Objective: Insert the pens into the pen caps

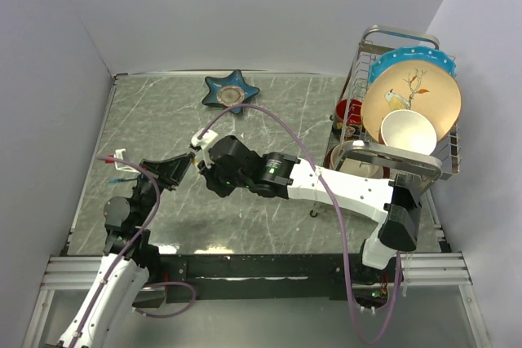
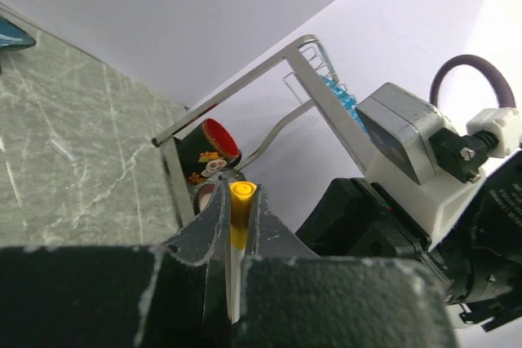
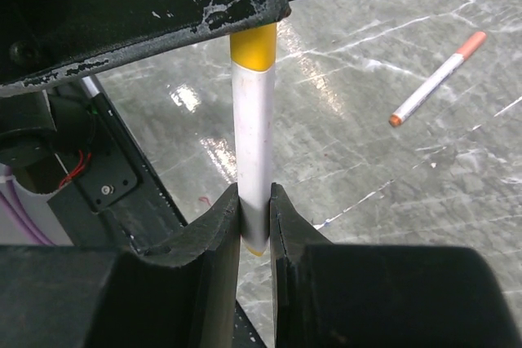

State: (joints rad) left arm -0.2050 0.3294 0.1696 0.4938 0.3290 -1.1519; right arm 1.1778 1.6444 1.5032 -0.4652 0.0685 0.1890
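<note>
My left gripper (image 2: 239,197) is shut on the yellow cap (image 2: 241,201), which sits on the end of a white pen (image 2: 235,279). My right gripper (image 3: 254,201) is shut on the other end of that same pen (image 3: 251,136). In the right wrist view the yellow cap (image 3: 253,46) meets the left gripper's fingers (image 3: 163,6). In the top view the two grippers meet above the table's left middle, left (image 1: 181,167) and right (image 1: 198,160). A second white pen (image 3: 432,83) lies on the table with the red-orange cap (image 3: 471,42) on its end.
A dish rack (image 1: 444,165) with plates, a bowl and cups stands at the right edge. A blue star-shaped dish (image 1: 231,91) sits at the back. Purple cables (image 1: 285,132) loop over both arms. The left wall (image 1: 49,120) is close to the left arm.
</note>
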